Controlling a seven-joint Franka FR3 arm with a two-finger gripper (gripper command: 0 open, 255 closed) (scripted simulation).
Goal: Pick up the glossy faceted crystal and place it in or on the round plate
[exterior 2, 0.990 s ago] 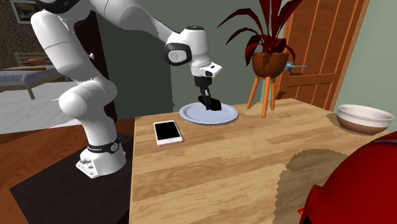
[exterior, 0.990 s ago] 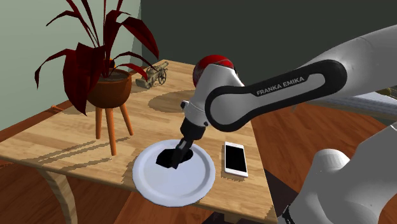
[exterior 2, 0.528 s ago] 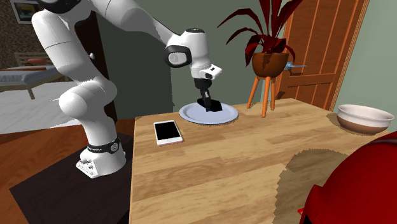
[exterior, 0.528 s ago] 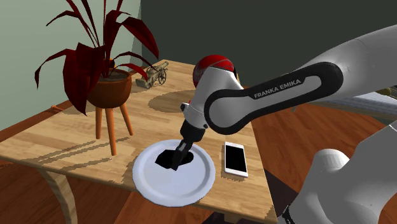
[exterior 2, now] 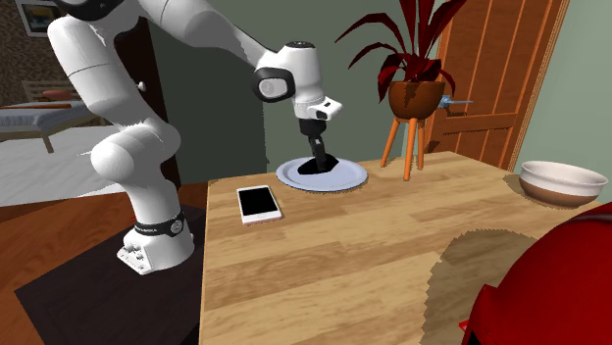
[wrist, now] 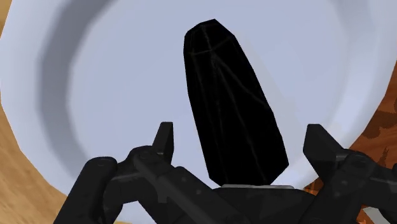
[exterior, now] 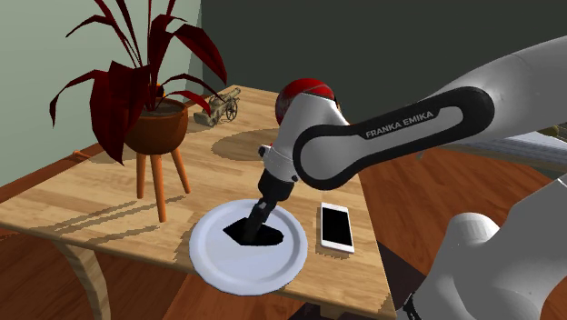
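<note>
Lying lengthwise inside the white round plate [wrist: 57, 83], the black faceted crystal [wrist: 232, 108] rests on the plate's flat middle, so the placing looks done, in my judgement. The hand [wrist: 240, 130] hangs just above the plate with its 2 fingers [wrist: 164, 137] spread wide, 1 on each side of the crystal's near end and neither touching it, so nothing is held. Judging by its hard, shiny facets, the crystal is likely stiff, smooth and slippery, and probably brittle at its narrower far tip. Its long tapered body could roll or skate on the plate's slick face. If a regrasp were needed, the best hold would be across the 2 broad flanks at the thick middle, away from the tip, with a firm but gentle squeeze. A phone [exterior: 336, 227] lies on the wooden surface [exterior: 109, 205] just beside the plate, and a red-leaved potted plant [exterior: 154, 123] stands close beside the plate.
</note>
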